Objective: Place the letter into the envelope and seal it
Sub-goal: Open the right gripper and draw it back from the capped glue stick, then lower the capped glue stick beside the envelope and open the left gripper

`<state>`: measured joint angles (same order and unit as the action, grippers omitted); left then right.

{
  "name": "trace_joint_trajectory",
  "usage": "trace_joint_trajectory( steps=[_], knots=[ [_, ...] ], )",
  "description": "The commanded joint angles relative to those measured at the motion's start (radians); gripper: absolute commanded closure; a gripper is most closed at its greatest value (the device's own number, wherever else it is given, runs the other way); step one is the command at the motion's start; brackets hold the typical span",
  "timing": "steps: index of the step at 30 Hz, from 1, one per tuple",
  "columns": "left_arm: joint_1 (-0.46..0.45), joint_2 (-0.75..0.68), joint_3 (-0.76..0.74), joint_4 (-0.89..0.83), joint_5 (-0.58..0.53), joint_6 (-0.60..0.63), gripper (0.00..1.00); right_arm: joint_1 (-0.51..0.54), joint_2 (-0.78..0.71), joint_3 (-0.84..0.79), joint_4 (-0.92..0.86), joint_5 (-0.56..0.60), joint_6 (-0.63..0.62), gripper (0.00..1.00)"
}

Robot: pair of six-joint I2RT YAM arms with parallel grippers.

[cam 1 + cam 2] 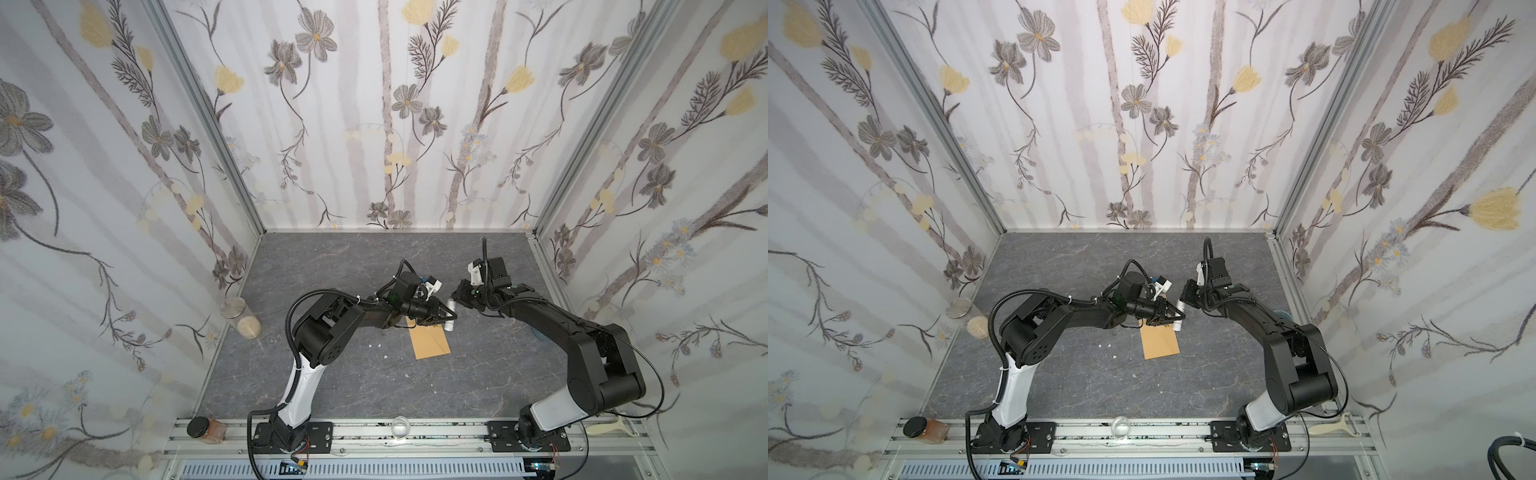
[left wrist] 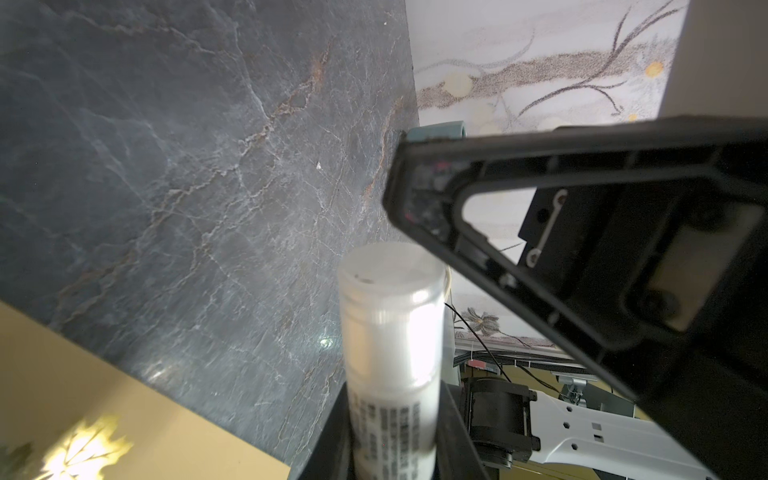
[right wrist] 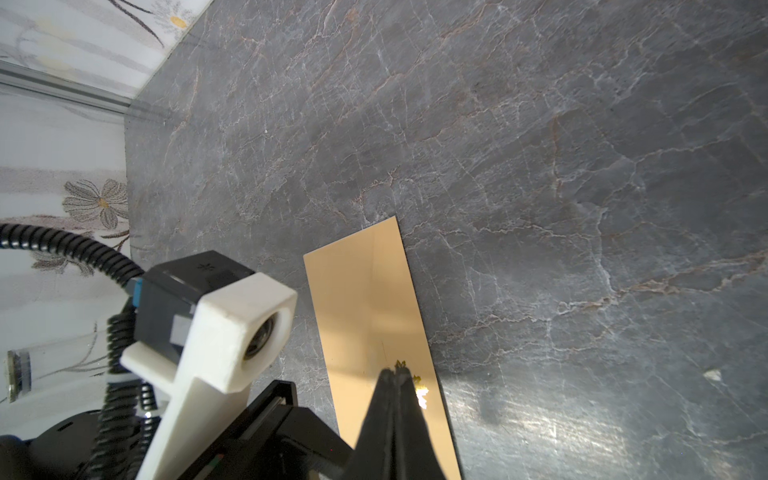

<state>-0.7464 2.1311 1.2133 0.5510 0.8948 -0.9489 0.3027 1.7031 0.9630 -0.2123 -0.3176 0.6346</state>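
Overhead, left gripper (image 1: 445, 316) clamps glue stick (image 1: 448, 327) above the envelope (image 1: 432, 343) (letter unseen). Left wrist: glue stick past envelope's edge. Right wrist: right gripper (image 3: 397, 374), pinched shut and empty, over envelope's sticker (image 3: 420, 392); kraft looks thin, floppy, so take an edge.

Nothing in any view can be read. The only print is a few rows of small dark characters along the white glue stick (image 2: 390, 332) held in the left gripper (image 1: 444, 318), and they are too blurred to make out.
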Motion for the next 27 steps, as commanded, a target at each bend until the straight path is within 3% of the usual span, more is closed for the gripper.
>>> trace_joint_trajectory(
  steps=[1, 12, 18, 22, 27],
  knots=[
    [0.002, -0.005, 0.004, 0.058, -0.012, 0.010, 1.00, 0.010, -0.007, -0.011, -0.008, -0.040, -0.003, 1.00],
    [0.011, -0.028, -0.011, 0.025, -0.065, 0.030, 1.00, 0.018, -0.057, -0.046, 0.013, 0.018, 0.017, 1.00],
    [0.018, -0.111, 0.001, -0.304, -0.302, 0.172, 1.00, -0.023, -0.101, -0.038, 0.027, 0.039, 0.021, 0.85],
    [0.039, -0.196, -0.091, -0.361, -0.429, 0.139, 1.00, -0.034, -0.142, -0.038, 0.047, 0.041, 0.017, 0.77],
    [0.048, -0.310, -0.225, -0.434, -0.547, 0.116, 1.00, -0.033, -0.157, -0.056, 0.086, 0.026, 0.020, 0.75]
  ],
)
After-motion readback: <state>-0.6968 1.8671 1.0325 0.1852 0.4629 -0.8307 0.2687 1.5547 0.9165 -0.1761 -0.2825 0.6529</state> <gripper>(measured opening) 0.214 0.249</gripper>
